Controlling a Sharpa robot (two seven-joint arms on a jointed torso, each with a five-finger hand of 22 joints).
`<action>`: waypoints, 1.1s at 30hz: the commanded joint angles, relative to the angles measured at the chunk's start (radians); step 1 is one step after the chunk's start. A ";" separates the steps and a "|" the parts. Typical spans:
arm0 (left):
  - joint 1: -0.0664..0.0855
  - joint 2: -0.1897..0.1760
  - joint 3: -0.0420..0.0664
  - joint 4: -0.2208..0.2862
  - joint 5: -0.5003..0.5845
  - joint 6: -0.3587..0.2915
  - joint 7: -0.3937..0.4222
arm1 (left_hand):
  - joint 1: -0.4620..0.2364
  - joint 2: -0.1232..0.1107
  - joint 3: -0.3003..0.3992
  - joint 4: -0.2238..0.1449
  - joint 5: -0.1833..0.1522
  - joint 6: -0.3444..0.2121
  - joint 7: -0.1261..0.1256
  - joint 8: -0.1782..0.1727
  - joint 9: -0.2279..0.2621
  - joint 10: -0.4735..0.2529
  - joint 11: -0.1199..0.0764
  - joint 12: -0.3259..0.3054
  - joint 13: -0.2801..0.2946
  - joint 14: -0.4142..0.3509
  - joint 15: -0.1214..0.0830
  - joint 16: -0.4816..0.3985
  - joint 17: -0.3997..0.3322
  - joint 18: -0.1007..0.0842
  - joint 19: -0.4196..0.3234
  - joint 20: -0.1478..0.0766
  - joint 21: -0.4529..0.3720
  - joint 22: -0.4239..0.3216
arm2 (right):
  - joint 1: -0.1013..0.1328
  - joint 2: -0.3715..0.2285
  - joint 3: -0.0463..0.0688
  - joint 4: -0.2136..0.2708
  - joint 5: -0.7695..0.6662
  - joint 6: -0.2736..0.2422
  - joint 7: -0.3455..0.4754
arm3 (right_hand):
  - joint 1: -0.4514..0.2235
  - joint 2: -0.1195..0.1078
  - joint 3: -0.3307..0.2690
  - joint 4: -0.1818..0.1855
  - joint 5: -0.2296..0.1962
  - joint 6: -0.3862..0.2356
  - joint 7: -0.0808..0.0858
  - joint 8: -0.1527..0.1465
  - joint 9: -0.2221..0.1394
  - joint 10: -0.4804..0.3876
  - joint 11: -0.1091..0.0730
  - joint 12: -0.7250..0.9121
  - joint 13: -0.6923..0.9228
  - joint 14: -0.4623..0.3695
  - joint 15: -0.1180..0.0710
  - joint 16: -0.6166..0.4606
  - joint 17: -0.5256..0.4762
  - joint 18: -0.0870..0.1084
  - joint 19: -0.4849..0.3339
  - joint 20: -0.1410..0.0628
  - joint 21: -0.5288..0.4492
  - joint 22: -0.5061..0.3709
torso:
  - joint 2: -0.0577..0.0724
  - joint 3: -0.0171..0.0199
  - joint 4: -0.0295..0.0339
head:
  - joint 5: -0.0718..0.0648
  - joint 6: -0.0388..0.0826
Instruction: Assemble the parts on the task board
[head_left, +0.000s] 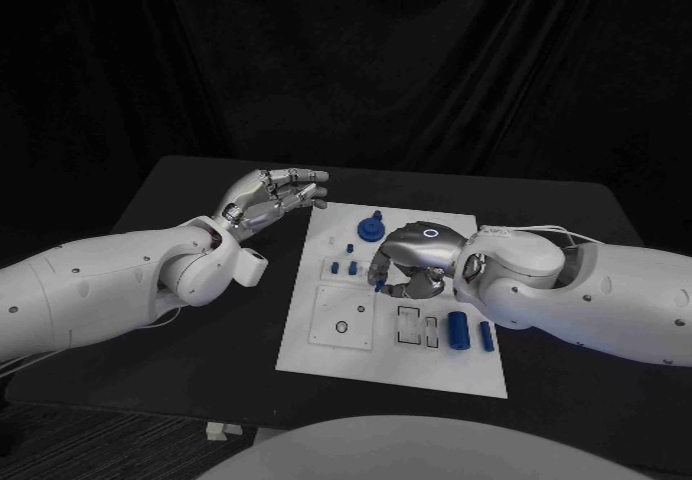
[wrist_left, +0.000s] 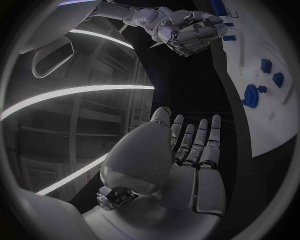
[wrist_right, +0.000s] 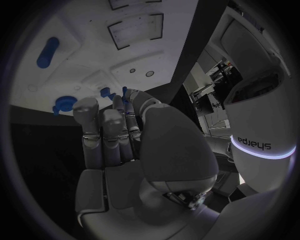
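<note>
Head view: the right hand (head_left: 408, 262) hovers low over the task board (head_left: 397, 345), fingers curled down toward small blue parts (head_left: 343, 267), apparently carrying one. Left wrist view: the left hand (wrist_left: 190, 150), fingers straight, empty, waits beside the board. Right wrist view: fingertips (wrist_right: 119, 100) reach blue pegs (wrist_right: 105, 92).

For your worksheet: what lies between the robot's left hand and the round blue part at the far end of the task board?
In the head view, left hand hovers beside the task board. Between it and the round blue part lies only bare white board.
</note>
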 joint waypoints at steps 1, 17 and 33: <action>-0.002 0.004 0.001 0.001 0.006 0.014 0.030 | 0.009 -0.001 0.005 0.001 0.003 0.009 0.001 0.004 0.000 0.007 -0.002 0.002 0.001 0.008 -0.001 0.005 -0.001 -0.009 0.008 -0.001 0.004 -0.001 | -0.012 0.023 0.000 -0.023 -0.019 0.047 -0.008 | 0.006 0.001 0.003 -0.001 0.001 -0.004 0.001 -0.005 -0.001 0.004 0.004 -0.001 0.002 0.006 0.000 -0.002 0.002 -0.001 0.001 0.001 -0.001 0.100 | 0.000 0.0000 0.0001 | 0.001 0.000; -0.007 0.014 0.001 -0.006 0.006 0.019 0.027 | 0.012 0.003 0.012 0.001 0.004 0.011 0.003 0.004 -0.001 0.011 0.001 0.001 0.001 0.006 -0.001 0.003 -0.001 -0.009 0.007 -0.001 0.003 -0.002 | -0.035 0.097 0.000 -0.088 -0.021 0.088 -0.017 | 0.007 -0.001 0.003 -0.003 -0.011 0.000 0.000 -0.006 -0.003 0.006 0.003 -0.002 0.002 0.007 0.000 -0.002 0.001 0.000 0.001 0.001 -0.006 0.098 | 0.002 0.0006 0.0048 | 0.000 0.000; -0.010 0.019 0.001 -0.010 0.006 0.022 0.025 | 0.014 0.004 0.015 0.000 0.004 0.011 0.004 0.004 -0.001 0.012 0.002 0.000 0.001 0.006 -0.002 0.003 -0.001 -0.009 0.007 -0.002 0.003 -0.003 | -0.049 0.115 0.000 -0.112 -0.021 0.077 -0.010 | 0.010 -0.002 0.004 -0.005 -0.017 0.002 -0.001 -0.007 -0.004 0.008 0.002 -0.001 0.002 0.006 0.000 -0.004 -0.001 0.001 0.001 0.001 -0.006 0.098 | 0.000 0.0006 0.0024 | 0.003 0.000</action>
